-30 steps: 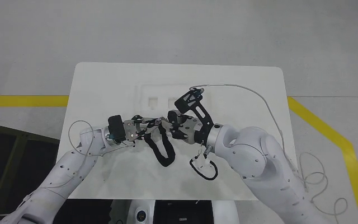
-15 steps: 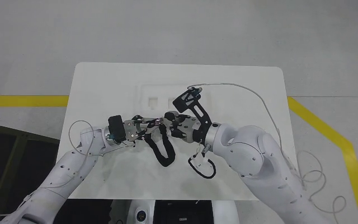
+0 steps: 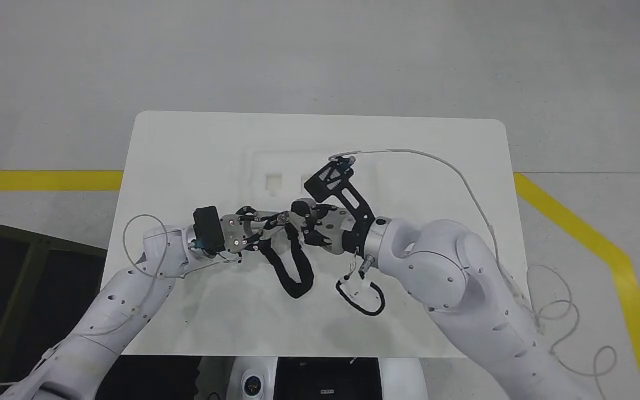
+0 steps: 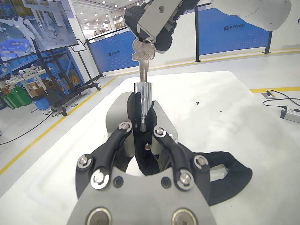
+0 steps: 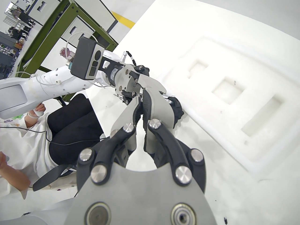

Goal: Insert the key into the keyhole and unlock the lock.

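My left gripper (image 3: pixel 270 221) is shut on a chrome lock cylinder (image 4: pixel 143 108), held upright above the table. The lock's black cable (image 3: pixel 290 270) hangs down in a loop onto the table top. My right gripper (image 3: pixel 298 212) is shut on the bow of a silver key (image 4: pixel 143 53). In the left wrist view the key points straight down, its tip in the keyhole (image 4: pixel 143 84) on top of the cylinder. In the right wrist view my right gripper (image 5: pixel 141 101) faces the left arm's gripper closely, and its fingers hide the key.
A white foam tray (image 3: pixel 262 168) with square recesses lies just behind the grippers on the white table (image 3: pixel 170 150). A thin grey cable (image 3: pixel 450 163) runs across the table's far right. A small black loop (image 3: pixel 362 297) hangs under the right arm.
The right gripper has shifted slightly left toward the left gripper and shut on the key in the lock. The left arm has stayed still.
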Robot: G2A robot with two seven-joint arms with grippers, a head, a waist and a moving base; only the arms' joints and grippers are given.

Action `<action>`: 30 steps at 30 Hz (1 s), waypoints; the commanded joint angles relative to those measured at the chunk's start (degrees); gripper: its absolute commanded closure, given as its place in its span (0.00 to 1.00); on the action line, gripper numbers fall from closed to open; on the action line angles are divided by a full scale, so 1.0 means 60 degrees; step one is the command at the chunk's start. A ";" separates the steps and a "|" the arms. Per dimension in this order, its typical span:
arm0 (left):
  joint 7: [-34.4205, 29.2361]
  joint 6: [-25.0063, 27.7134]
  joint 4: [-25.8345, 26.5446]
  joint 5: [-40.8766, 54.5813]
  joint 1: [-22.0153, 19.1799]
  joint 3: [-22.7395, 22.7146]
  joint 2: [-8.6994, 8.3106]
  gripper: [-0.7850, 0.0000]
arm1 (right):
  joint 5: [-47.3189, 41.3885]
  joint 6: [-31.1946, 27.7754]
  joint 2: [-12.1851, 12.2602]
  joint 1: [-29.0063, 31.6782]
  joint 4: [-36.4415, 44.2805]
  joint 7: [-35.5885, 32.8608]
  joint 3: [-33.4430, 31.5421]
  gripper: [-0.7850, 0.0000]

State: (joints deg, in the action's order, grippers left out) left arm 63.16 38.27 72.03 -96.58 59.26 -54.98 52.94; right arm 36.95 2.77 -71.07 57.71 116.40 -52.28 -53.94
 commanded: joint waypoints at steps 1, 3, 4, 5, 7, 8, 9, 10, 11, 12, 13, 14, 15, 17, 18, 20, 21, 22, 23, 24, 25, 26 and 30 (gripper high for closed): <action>0.0000 0.0020 0.0012 -0.0012 0.0000 -0.0005 0.0003 1.00 | -0.0039 -0.0012 -0.0010 -0.0027 -0.0043 -0.0051 0.0045 1.00; 0.0007 0.0027 0.0001 -0.0019 0.0001 -0.0020 0.0004 1.00 | -0.0102 -0.0015 -0.0021 -0.0074 -0.0082 -0.0125 0.0074 0.63; -0.0001 0.0041 -0.0020 -0.0017 0.0005 -0.0030 0.0003 1.00 | -0.0121 -0.0022 -0.0025 -0.0094 -0.0094 -0.0144 0.0080 0.48; -0.0020 0.0057 -0.0037 0.0000 0.0012 -0.0041 0.0003 1.00 | -0.0165 -0.0047 -0.0030 -0.0107 -0.0082 -0.0141 0.0080 0.00; -0.0076 0.0094 -0.0052 0.0038 0.0026 -0.0064 0.0004 1.00 | -0.0289 -0.0251 -0.0029 -0.0126 -0.0027 -0.0112 0.0043 0.00; -0.0103 0.0118 -0.0049 0.0046 0.0027 -0.0075 0.0003 1.00 | -0.0339 -0.0353 -0.0023 -0.0123 -0.0033 -0.0111 -0.0001 0.00; -0.0140 0.0159 -0.0049 0.0050 0.0025 -0.0086 0.0001 1.00 | -0.0414 -0.0476 -0.0015 -0.0114 -0.0023 -0.0095 -0.0058 0.00; -0.0167 0.0219 -0.0037 0.0072 0.0016 -0.0100 0.0000 1.00 | -0.0578 -0.0623 -0.0007 -0.0084 -0.0027 -0.0061 -0.0129 0.00; -0.0205 0.0294 -0.0013 0.0073 -0.0001 -0.0112 -0.0003 1.00 | -0.0684 -0.0766 0.0008 -0.0064 -0.0063 -0.0054 -0.0234 0.00; -0.0237 0.0407 0.0029 0.0050 -0.0027 -0.0118 -0.0009 1.00 | -0.0735 -0.0943 0.0028 -0.0048 -0.0085 -0.0057 -0.0343 0.00; -0.0284 0.0538 0.0054 0.0021 -0.0052 -0.0127 -0.0018 1.00 | -0.0818 -0.1134 0.0049 -0.0014 -0.0116 -0.0054 -0.0450 0.00; -0.0358 0.0715 0.0096 -0.0018 -0.0100 -0.0140 -0.0030 1.00 | -0.0871 -0.1359 0.0077 0.0013 -0.0167 -0.0068 -0.0583 0.00; -0.0420 0.0890 0.0134 -0.0014 -0.0140 -0.0158 -0.0040 1.00 | -0.0917 -0.1633 0.0105 0.0038 -0.0195 -0.0065 -0.0712 0.00; -0.0817 0.1293 0.0264 -0.0058 -0.0249 -0.0138 -0.0069 1.00 | -0.1019 -0.2384 0.0169 0.0087 -0.0347 -0.0126 -0.0943 0.00; -0.0996 0.1472 0.0338 -0.0057 -0.0321 -0.0140 -0.0086 1.00 | -0.1050 -0.2766 0.0204 0.0109 -0.0450 -0.0171 -0.1058 0.00; -0.1532 0.2008 0.0443 0.0112 -0.0444 -0.0093 -0.0127 1.00 | -0.1153 -0.3549 0.0274 0.0154 -0.0645 -0.0197 -0.1314 0.00; -0.1756 0.2233 0.0499 0.0329 -0.0508 -0.0086 -0.0142 1.00 | -0.1173 -0.3946 0.0309 0.0186 -0.0719 -0.0193 -0.1428 0.00; -0.1996 0.2472 0.0554 0.0577 -0.0545 -0.0054 -0.0158 1.00 | -0.1128 -0.4335 0.0349 0.0207 -0.0791 -0.0212 -0.1558 0.00; -0.2279 0.2755 0.0595 0.0752 -0.0601 -0.0027 -0.0181 1.00 | -0.1043 -0.4709 0.0387 0.0235 -0.0831 -0.0195 -0.1677 0.00; -0.2578 0.3055 0.0677 0.0884 -0.0679 0.0001 -0.0207 1.00 | -0.0954 -0.5241 0.0427 0.0262 -0.0858 -0.0145 -0.1775 0.00; -0.2812 0.3288 0.0757 0.1053 -0.0725 0.0029 -0.0229 1.00 | -0.0809 -0.5717 0.0470 0.0294 -0.0918 -0.0152 -0.1873 0.00; -0.2817 0.3288 0.0755 0.1099 -0.0740 0.0143 -0.0264 1.00 | -0.0651 -0.6156 0.0510 0.0333 -0.0950 -0.0128 -0.1962 0.00; -0.2883 0.3288 0.0696 0.1347 -0.1089 0.0866 -0.0459 1.00 | -0.0514 -0.7616 0.0647 0.0578 -0.1248 0.0241 -0.2297 0.00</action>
State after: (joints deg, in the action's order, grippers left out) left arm 46.08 58.04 76.33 -89.09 53.45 -51.19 50.53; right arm 33.92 -40.78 -67.34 60.84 109.27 -51.66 -67.32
